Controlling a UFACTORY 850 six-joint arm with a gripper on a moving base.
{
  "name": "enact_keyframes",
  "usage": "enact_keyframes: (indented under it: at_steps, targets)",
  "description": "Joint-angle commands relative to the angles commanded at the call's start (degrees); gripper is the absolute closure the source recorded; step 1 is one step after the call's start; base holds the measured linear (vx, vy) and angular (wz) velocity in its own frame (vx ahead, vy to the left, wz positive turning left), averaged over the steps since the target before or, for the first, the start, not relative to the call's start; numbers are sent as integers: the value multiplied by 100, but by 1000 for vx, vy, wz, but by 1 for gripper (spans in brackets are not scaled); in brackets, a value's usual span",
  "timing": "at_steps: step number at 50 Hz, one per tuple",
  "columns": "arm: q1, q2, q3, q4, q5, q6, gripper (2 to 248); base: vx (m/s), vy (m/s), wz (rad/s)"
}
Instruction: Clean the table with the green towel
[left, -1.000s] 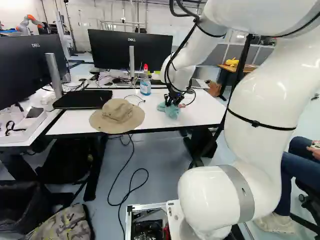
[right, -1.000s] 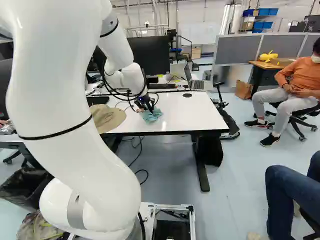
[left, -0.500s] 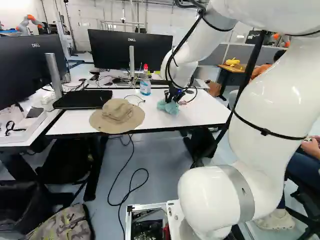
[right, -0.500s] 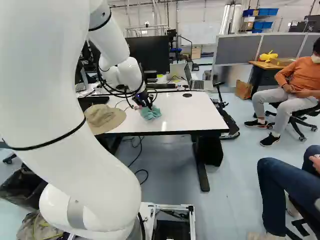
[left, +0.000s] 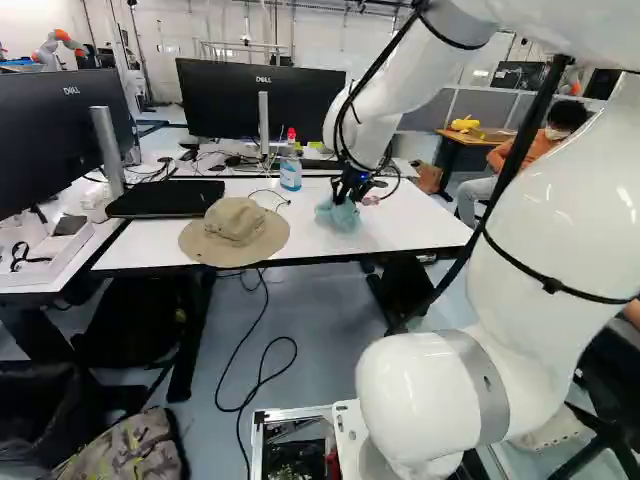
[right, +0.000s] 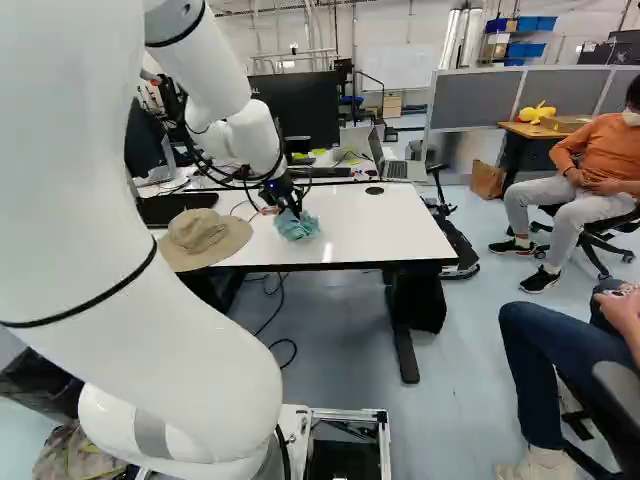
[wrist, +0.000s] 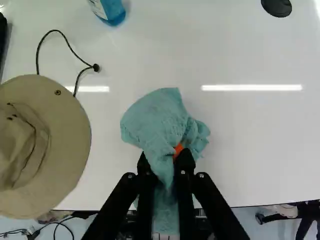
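Your gripper (left: 347, 190) is grasping the green towel (wrist: 159, 120) between its two fingers, and the bunched cloth is resting on the white table (right: 385, 235). The tan hat (left: 235, 225) is lying apart from it, while the blue bottle (left: 291, 175) is standing farther ahead.

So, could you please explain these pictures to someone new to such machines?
It is one white robot arm ending in a black gripper with two fingers. Two pictures come from cameras on its base, behind the arm to its left and right; the third looks along the gripper from the wrist. The gripper holds a bunched green towel pinched between its fingers, meant for cleaning the white table. Also on the table are a tan hat and a bottle of blue liquid.
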Motion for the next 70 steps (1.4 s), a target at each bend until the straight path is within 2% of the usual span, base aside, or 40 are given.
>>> enact_keyframes:
  at_steps: [17, 35, 51, 70]
  targets:
    - [-28, 318, 31, 0, -643, 0, 201, 0, 0, 0]
    - [-262, 338, -253, 0, -1367, 0, 201, 0, 0, 0]
    - [-373, 463, -377, 0, -1979, 0, 201, 0, 0, 0]
    - [-376, 463, -377, 0, -2049, 0, 201, 0, 0, 0]
